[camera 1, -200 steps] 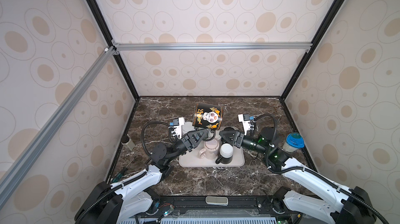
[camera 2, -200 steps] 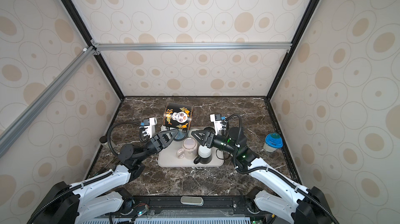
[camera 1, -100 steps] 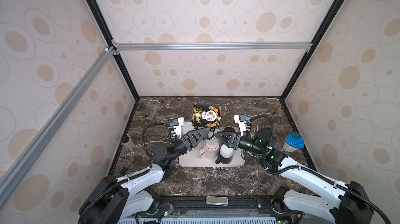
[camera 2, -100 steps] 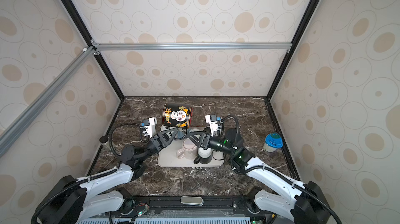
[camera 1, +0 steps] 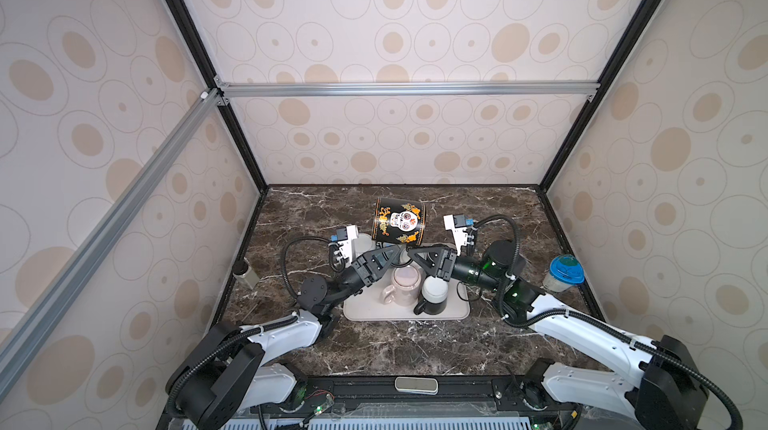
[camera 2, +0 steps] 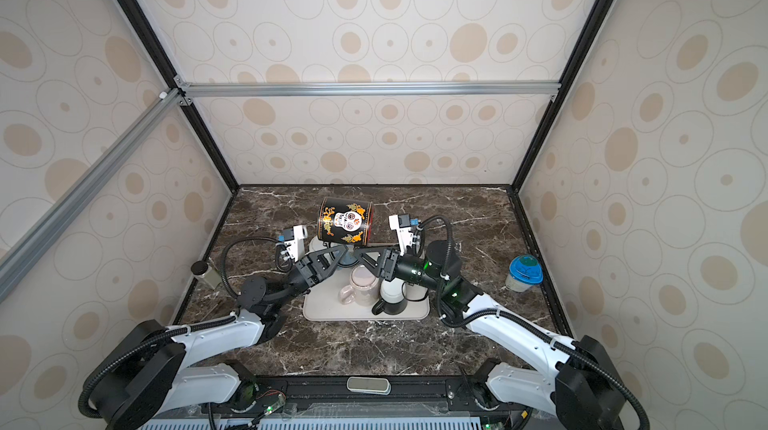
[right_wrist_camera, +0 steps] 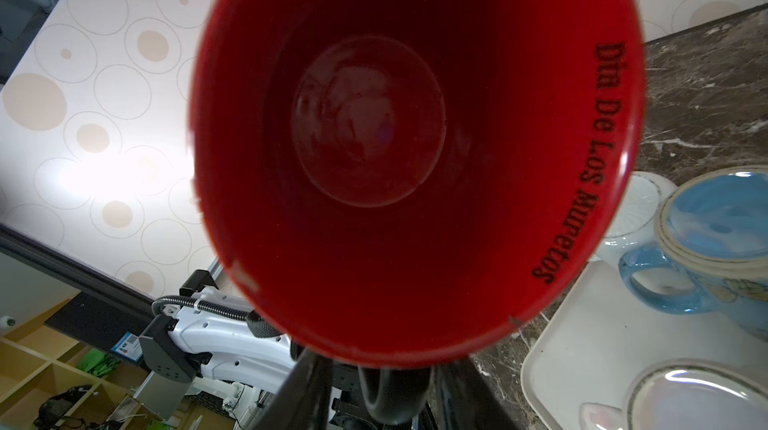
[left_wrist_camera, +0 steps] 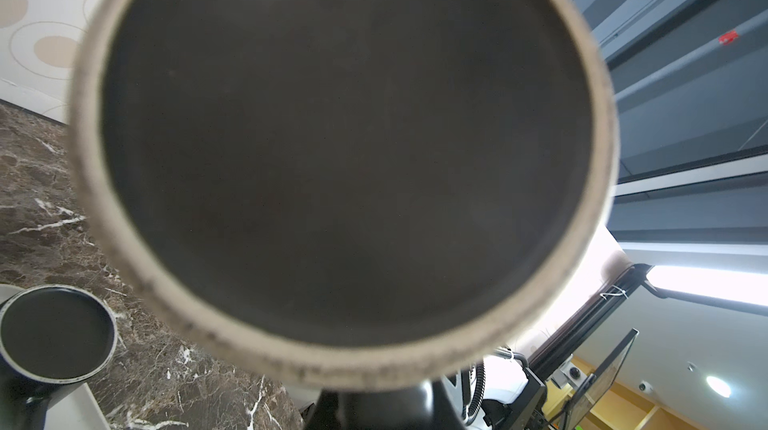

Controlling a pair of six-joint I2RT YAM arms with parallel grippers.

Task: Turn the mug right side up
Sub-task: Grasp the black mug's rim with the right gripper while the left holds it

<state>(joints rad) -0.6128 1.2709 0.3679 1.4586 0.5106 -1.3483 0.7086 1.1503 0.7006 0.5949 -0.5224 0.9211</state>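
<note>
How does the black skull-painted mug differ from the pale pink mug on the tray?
The black skull-painted mug bears a white skull and orange ornament; the pale pink mug is plain. The black mug lies on its side in the air; the pink mug stands upside down on the beige tray. The black mug is red inside, the pink mug pale. Both are round mugs.

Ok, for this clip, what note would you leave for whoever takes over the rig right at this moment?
Left gripper: shut, apparently holding the mug from below.
Right gripper: open, with a finger on either side of the handle, not clamped.
The mug is off the table on its side, near the far edge of the tray. Its mouth faces the right arm and its base faces the left.
Done: mug lifted.
Left: turn it mouth-up and set it down.
</note>
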